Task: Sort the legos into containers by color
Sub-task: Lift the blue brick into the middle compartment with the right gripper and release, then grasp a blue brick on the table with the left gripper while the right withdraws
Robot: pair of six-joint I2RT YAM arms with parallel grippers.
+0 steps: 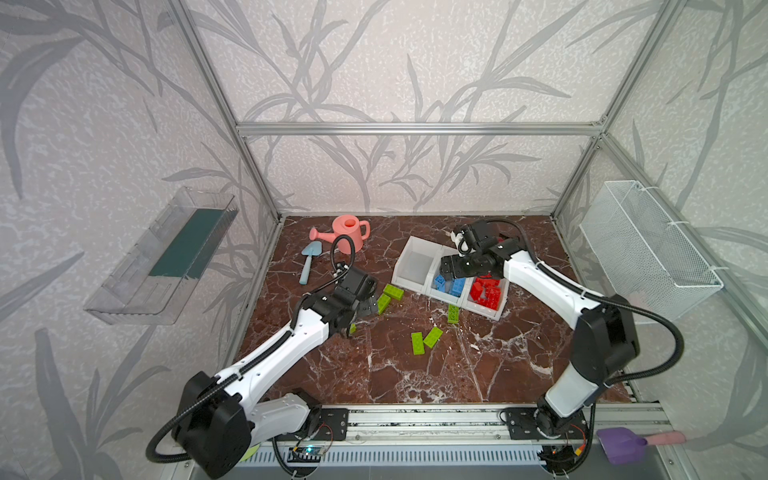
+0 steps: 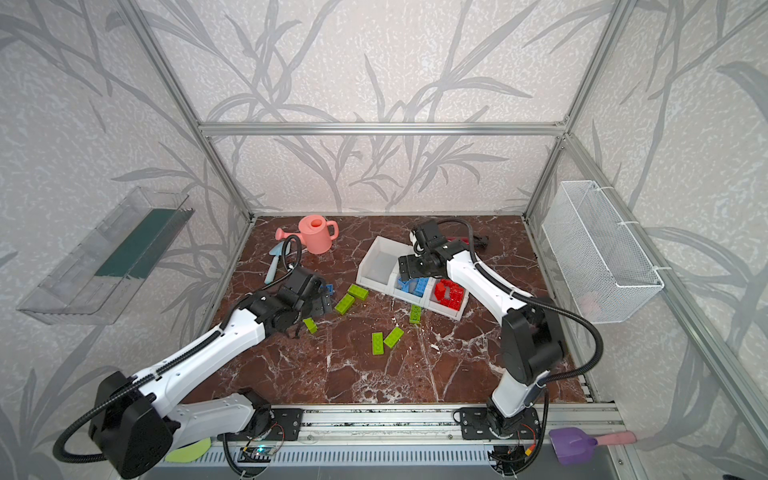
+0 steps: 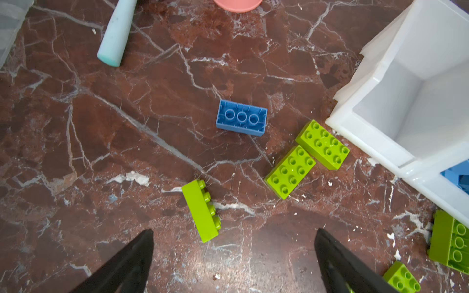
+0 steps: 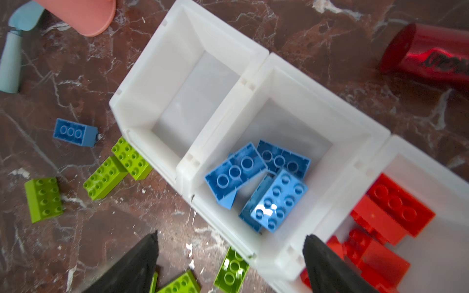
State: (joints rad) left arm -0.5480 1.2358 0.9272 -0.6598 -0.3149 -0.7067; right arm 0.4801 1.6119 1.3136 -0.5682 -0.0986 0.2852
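Leaf-papered walls (image 1: 374,62) close in a red marble desk (image 1: 374,374). In both top views the containers (image 1: 405,266) sit back right: one bin empty, blue legos (image 1: 451,286) in the middle, red legos (image 1: 486,295) at the end. Green legos (image 1: 417,343) lie loose. The left pincer (image 1: 368,308) hangs well above them, and the right pincer (image 1: 449,274) is over the blue bin.

From the left wrist, the jaws are apart and empty. A green lego on its side (image 3: 201,210) lies just ahead and a stray blue lego (image 3: 241,118) beyond. A careless close could skid the green one away.

From the right wrist, the jaws are apart and empty above the middle bin's near wall. Neither finger touches the rim. Dropping lower might drag the row.
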